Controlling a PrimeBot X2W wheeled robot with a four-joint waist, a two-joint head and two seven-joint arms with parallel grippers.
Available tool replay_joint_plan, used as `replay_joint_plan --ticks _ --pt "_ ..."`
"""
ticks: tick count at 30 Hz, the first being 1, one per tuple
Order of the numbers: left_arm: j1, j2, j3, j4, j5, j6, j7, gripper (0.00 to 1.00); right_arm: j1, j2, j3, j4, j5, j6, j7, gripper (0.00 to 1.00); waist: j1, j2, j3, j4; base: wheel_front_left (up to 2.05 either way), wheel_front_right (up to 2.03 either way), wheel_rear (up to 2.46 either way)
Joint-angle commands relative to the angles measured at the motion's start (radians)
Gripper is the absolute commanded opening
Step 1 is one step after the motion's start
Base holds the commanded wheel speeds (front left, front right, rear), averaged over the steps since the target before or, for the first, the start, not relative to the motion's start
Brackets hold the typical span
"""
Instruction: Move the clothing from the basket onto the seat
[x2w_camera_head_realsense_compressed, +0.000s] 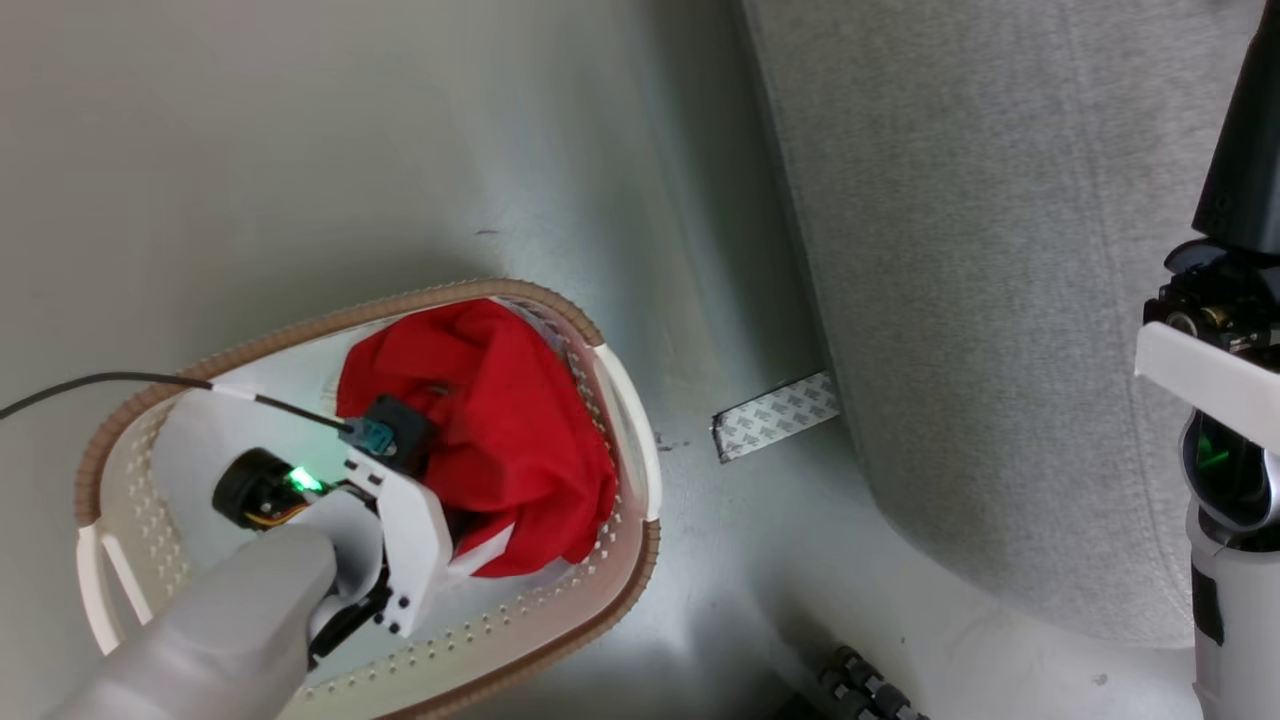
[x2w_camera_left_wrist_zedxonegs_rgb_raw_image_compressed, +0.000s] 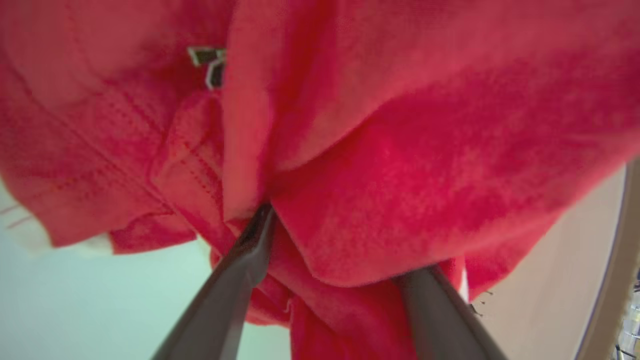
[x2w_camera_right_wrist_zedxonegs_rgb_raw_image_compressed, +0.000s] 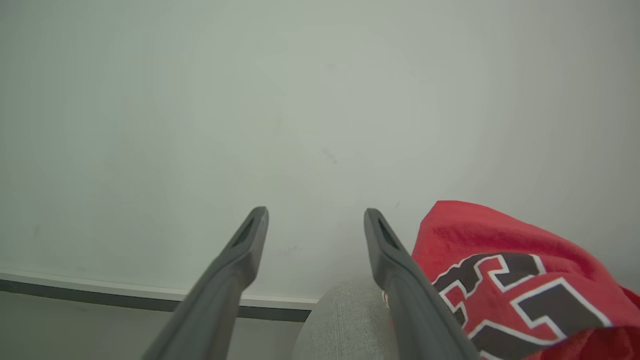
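Note:
The white basket (x2w_camera_head_realsense_compressed: 625, 420) with a brown rim stands on the floor at the lower left. A heap of red clothing (x2w_camera_head_realsense_compressed: 500, 420) lies in its right half. My left arm's wrist (x2w_camera_head_realsense_compressed: 400, 520) reaches down into the basket. My left gripper (x2w_camera_left_wrist_zedxonegs_rgb_raw_image_compressed: 340, 245) is open, its fingers (x2w_camera_left_wrist_zedxonegs_rgb_raw_image_compressed: 245, 265) pushed into the red folds, with cloth bulging between them and hiding the right tip. The grey seat (x2w_camera_head_realsense_compressed: 1000, 300) fills the right side. My right gripper (x2w_camera_right_wrist_zedxonegs_rgb_raw_image_compressed: 315, 215) hangs open in the air above the seat (x2w_camera_right_wrist_zedxonegs_rgb_raw_image_compressed: 340, 320), beside a red jersey (x2w_camera_right_wrist_zedxonegs_rgb_raw_image_compressed: 525, 280) with a black white-edged number lying there.
A strip of patterned tape (x2w_camera_head_realsense_compressed: 775, 415) lies on the pale floor between basket and seat. A black ribbed part (x2w_camera_head_realsense_compressed: 870, 690) shows at the bottom edge. A thin black cable (x2w_camera_head_realsense_compressed: 100, 385) runs to my left wrist. A pale wall with a dark baseboard (x2w_camera_right_wrist_zedxonegs_rgb_raw_image_compressed: 125, 295) stands behind the seat.

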Motion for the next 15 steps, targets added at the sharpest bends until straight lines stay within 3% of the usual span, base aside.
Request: replay_joint_plan --ticks 1,4,6,7,15 --pt "-0.012 0.015 -0.011 -0.002 -0.011 -0.002 0.000 1.00 0.012 0.003 -0.001 -0.007 -0.005 -0.002 0.000 1.00 -0.0001 0.0000 0.006 0.008 0.14 0.14 0.14" --pt "-0.034 0.035 -0.061 -0.018 -0.059 -0.002 -0.016 1.00 0.018 0.003 0.003 -0.010 -0.007 -0.002 0.000 1.00 -0.0001 0.0000 0.007 0.012 0.04 0.04 0.04" --pt "-0.047 0.044 -0.083 -0.028 -0.075 -0.002 -0.040 0.16 0.019 0.003 0.001 -0.011 0.000 -0.002 0.000 1.00 -0.0001 0.0000 0.004 0.010 0.00 0.00 0.00" --pt "-0.050 0.049 -0.091 -0.031 -0.086 -0.002 -0.052 0.00 0.019 0.003 0.001 -0.009 0.003 -0.002 0.000 1.00 -0.0001 0.0000 0.002 0.009 0.00 0.00 0.00" --pt "-0.050 0.026 -0.126 -0.047 -0.130 -0.002 -0.145 0.00 0.012 0.003 -0.005 0.019 -0.015 -0.002 0.000 1.00 -0.0001 0.0000 -0.060 0.041 0.00 0.00 0.00"
